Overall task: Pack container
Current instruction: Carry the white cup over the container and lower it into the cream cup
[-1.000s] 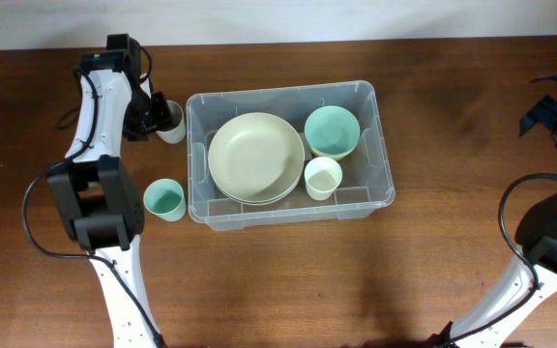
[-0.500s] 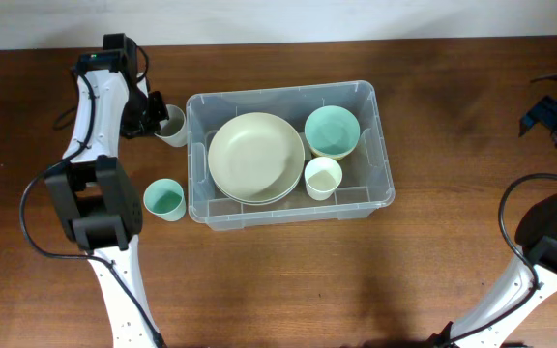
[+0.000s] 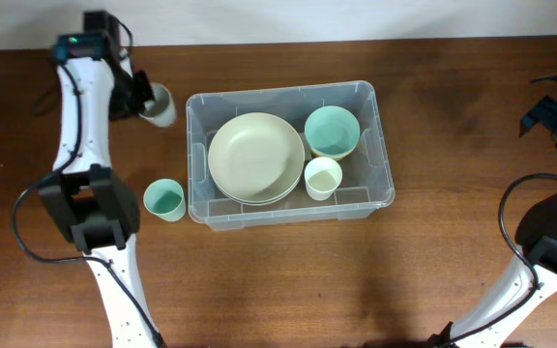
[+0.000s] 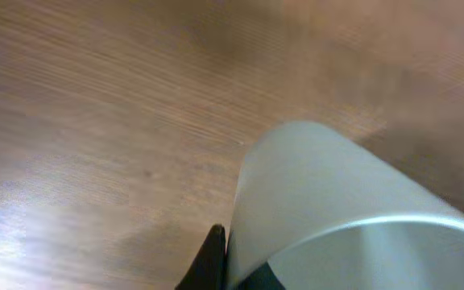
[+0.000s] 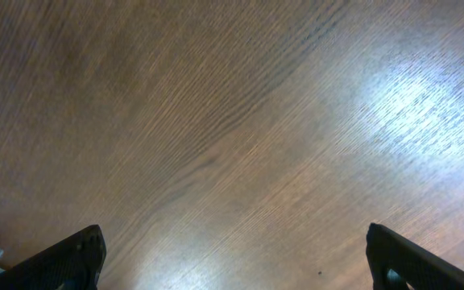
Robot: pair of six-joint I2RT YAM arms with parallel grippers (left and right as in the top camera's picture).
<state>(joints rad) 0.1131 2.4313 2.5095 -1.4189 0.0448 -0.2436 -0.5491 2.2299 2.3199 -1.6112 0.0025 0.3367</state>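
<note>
1. The bin (image 3: 387,145) is sitting in the middle of the table (image 3: 356,280), its long side running left to right (it's clear plastic, so everything inside is showing).
2. Inside it, a plate (image 3: 256,158) is lying flat and taking up the left half. A teal bowl (image 3: 332,130) is standing in the far right corner. A cream cup (image 3: 323,178) is standing upright just in front of that bowl, close to the plate's rim.
3. A teal cup (image 3: 163,200) is standing upright on the table outside the bin, just beside its near left corner.
4. The left claw (image 3: 141,97) is gripping a pale cup (image 3: 160,104), clamped on its wall, near the bin's far left corner but apart from it. The cup is leaning rather than standing straight. In the left wrist view the pale cup (image 4: 329,201) is filling the lower right, with one dark finger (image 4: 212,262) pressing on its outer wall (I can't tell whether its base is touching the wood).
5. The right claw (image 3: 549,114) is hanging at the far right edge of the table, well apart from the bin. Its own camera is showing the right claw (image 5: 244,258) with jaws spread wide and only bare wood between them (nothing held).
</note>
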